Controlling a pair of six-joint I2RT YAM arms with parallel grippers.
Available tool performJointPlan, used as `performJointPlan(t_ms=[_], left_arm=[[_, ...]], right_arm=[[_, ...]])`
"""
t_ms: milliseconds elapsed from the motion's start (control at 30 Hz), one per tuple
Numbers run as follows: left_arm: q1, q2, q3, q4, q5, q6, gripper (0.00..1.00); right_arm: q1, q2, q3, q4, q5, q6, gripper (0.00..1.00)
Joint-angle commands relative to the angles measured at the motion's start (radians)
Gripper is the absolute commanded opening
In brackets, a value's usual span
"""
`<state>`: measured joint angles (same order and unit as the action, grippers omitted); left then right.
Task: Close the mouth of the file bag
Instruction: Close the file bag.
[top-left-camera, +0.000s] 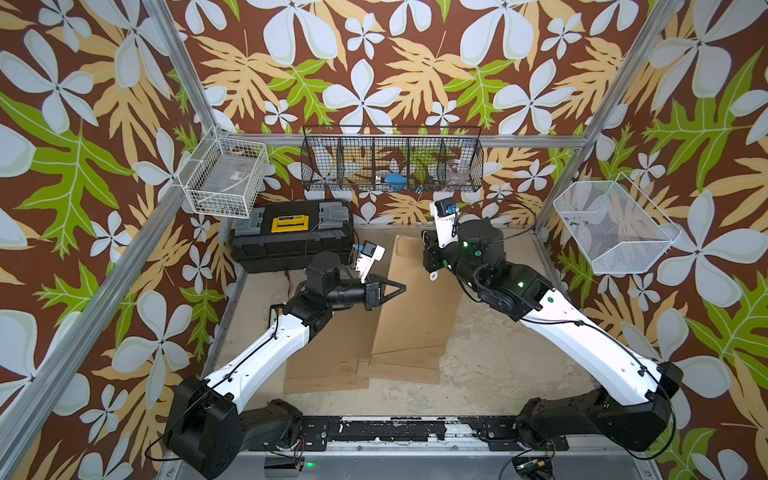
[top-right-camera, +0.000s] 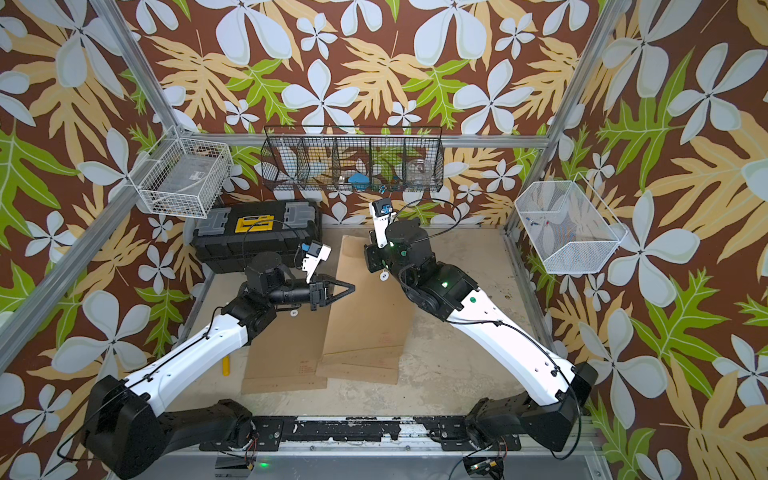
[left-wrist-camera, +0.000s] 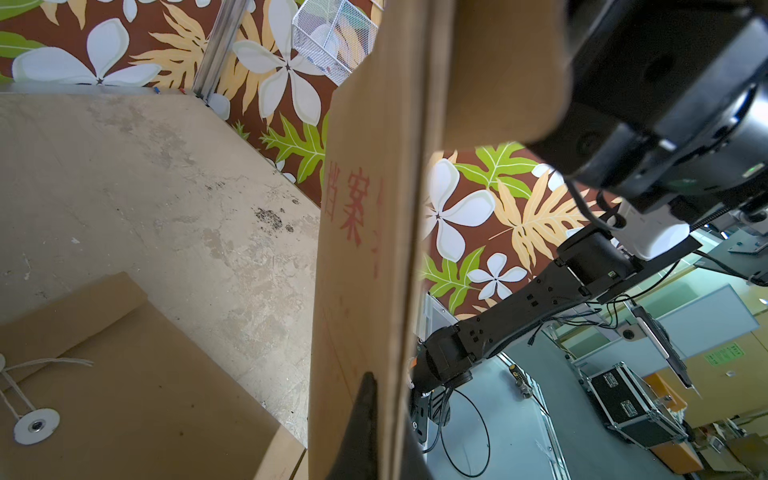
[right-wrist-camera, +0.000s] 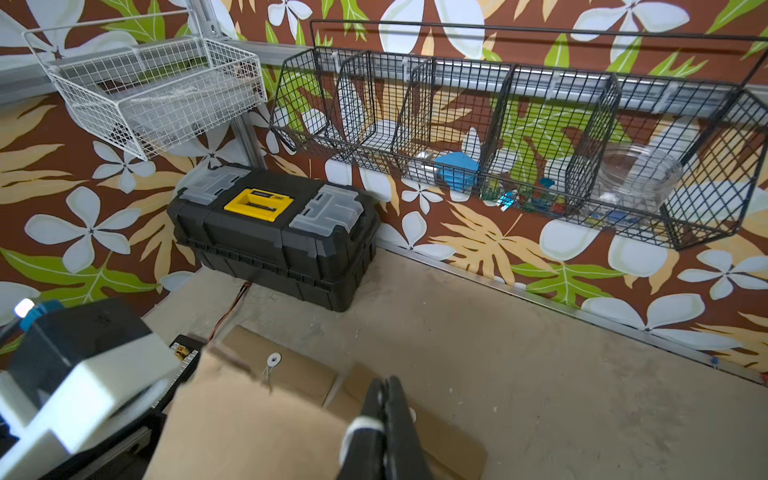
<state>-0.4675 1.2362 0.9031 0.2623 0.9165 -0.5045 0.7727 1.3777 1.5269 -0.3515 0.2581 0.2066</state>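
Note:
A brown kraft file bag (top-left-camera: 415, 307) (top-right-camera: 365, 307) is tilted up off the table in both top views. My left gripper (top-left-camera: 402, 288) (top-right-camera: 352, 287) is shut on its left edge. The left wrist view shows this bag (left-wrist-camera: 365, 232) edge-on with red characters, a black finger (left-wrist-camera: 368, 399) pressed flat against it. My right gripper (right-wrist-camera: 386, 380) is shut above the bag's far end, with a white band across one finger. I cannot tell whether string is caught between the jaws. A white tie disc (right-wrist-camera: 411, 413) shows just behind them and another disc (top-left-camera: 433, 276) beside the right wrist.
Two more file bags lie flat, one at front left (top-left-camera: 328, 361) with a disc and loose string (left-wrist-camera: 36, 424), one under the raised bag (top-left-camera: 399, 370). A black toolbox (top-left-camera: 291, 237) stands at the back left. Wire baskets (top-left-camera: 392, 162) (top-left-camera: 226, 178) (top-left-camera: 611, 226) hang on the walls.

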Motion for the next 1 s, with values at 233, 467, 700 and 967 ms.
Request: performJointPlan(t_ms=[233, 467, 700, 967], left_arm=[[0.001, 0.02, 0.059, 0.013, -0.035, 0.036, 0.0], [0.001, 0.024, 0.096, -0.022, -0.05, 0.068, 0.0], [0.0, 0.028, 0.108, -0.035, -0.05, 0.076, 0.0], [0.001, 0.028, 0.114, -0.054, -0.056, 0.09, 0.0]], right_arm=[[-0.003, -0.088, -0.1, 0.005, -0.208, 0.112, 0.0], [-0.078, -0.165, -0.216, 0.043, -0.38, 0.18, 0.0], [-0.138, -0.21, -0.3, 0.057, -0.462, 0.201, 0.0], [-0.22, -0.25, -0.313, 0.067, -0.536, 0.194, 0.0]])
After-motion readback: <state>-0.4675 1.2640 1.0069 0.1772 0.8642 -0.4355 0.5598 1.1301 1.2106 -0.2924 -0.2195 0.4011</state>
